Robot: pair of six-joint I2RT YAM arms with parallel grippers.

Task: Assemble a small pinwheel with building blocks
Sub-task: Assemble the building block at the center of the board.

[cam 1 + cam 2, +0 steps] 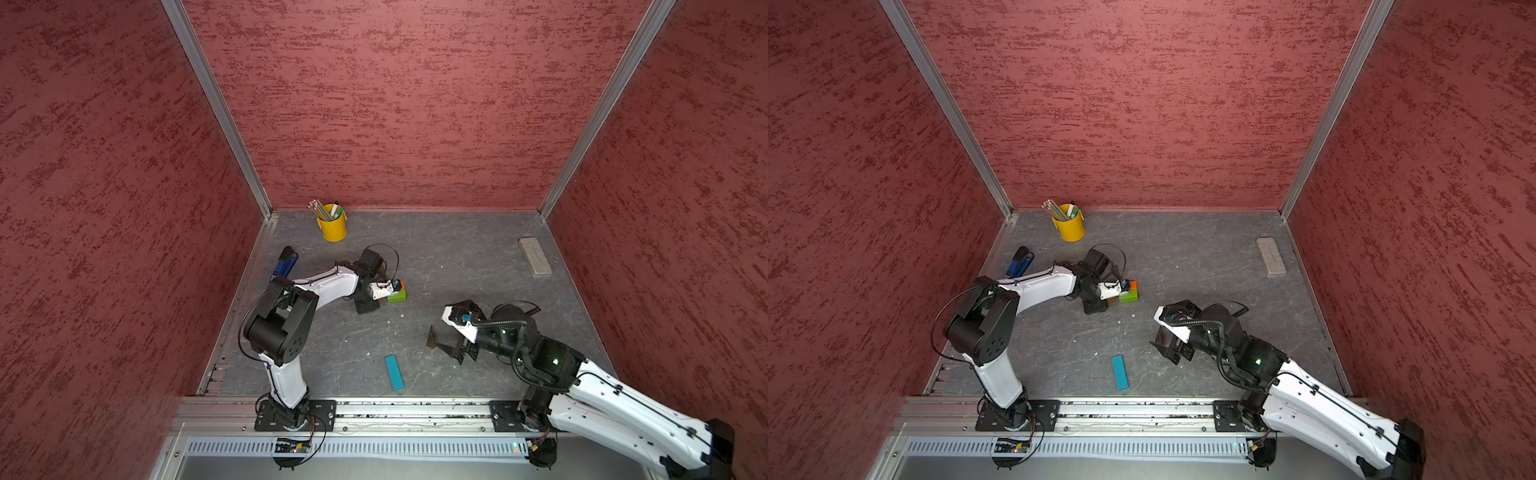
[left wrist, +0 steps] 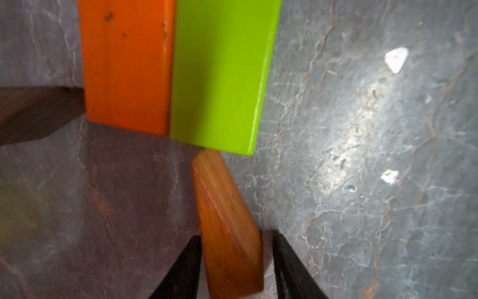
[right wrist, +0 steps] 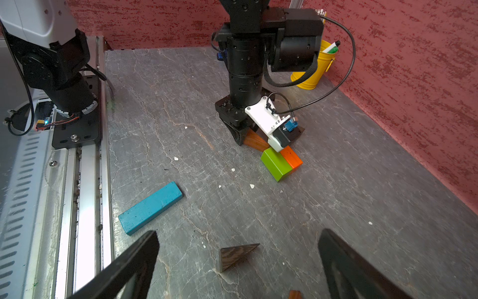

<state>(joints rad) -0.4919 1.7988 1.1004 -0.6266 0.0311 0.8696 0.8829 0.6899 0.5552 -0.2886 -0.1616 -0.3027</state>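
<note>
Wedge [image 2: 225,207] sits between my left gripper [image 2: 236,234] jaws, loosened, gap on one side, nothing gripped; tip touches green block [image 2: 219,77], flush beside orange block [image 2: 126,64]. My right gripper [image 3: 239,231] gapes empty near dark wedge [image 3: 234,255]. Blue bar [image 1: 393,372] at 6 o'clock from that pair. Risk: retreating skewed, I drag the wedge and knock the pair apart
</note>
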